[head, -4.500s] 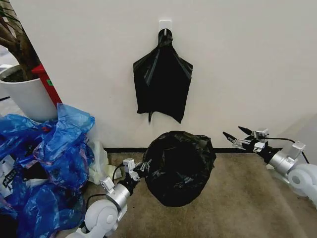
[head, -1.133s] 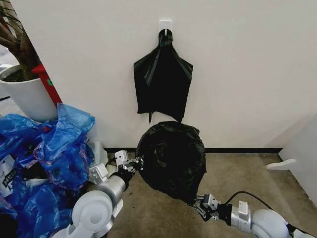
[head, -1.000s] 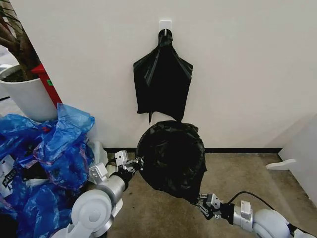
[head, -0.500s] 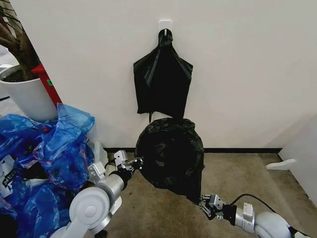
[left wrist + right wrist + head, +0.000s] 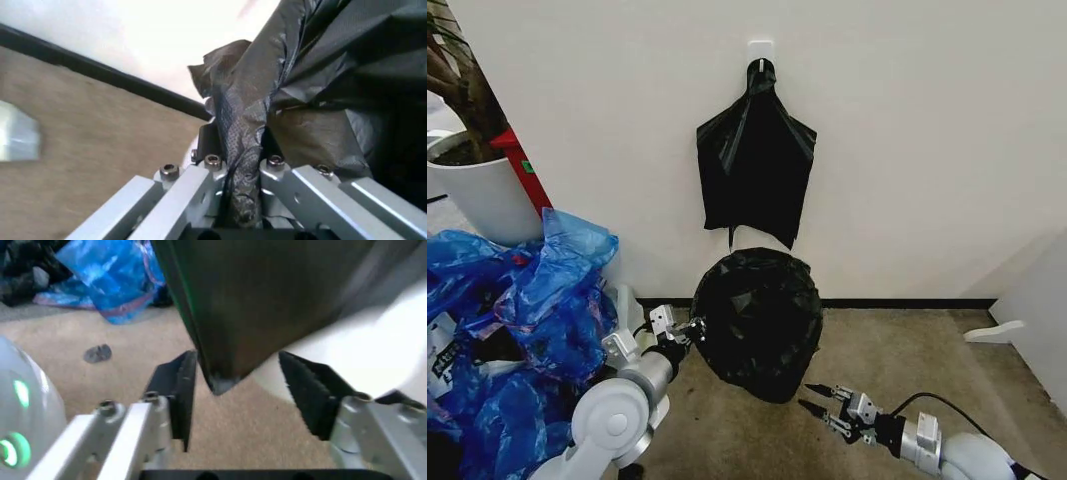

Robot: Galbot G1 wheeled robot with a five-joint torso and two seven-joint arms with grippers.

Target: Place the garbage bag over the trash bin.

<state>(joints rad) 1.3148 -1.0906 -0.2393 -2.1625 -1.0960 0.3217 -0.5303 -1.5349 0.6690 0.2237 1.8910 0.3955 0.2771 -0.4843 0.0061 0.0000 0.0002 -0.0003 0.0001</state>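
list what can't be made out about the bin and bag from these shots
- The trash bin: head view, wrapped by the garbage bag; only a blurred white patch shows in the right wrist view.
- Bag's rear side: head view, facing the wall.
- Left gripper fingertips: left wrist view, buried in clamped film.

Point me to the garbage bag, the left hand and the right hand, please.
garbage bag (image 5: 757,320), head view, middle of the black film draped over the bin.
left hand (image 5: 693,327), head view, fingertips pinching the bag's left edge.
right hand (image 5: 813,397), head view, between its open fingertips, just below the bag's bottom edge.
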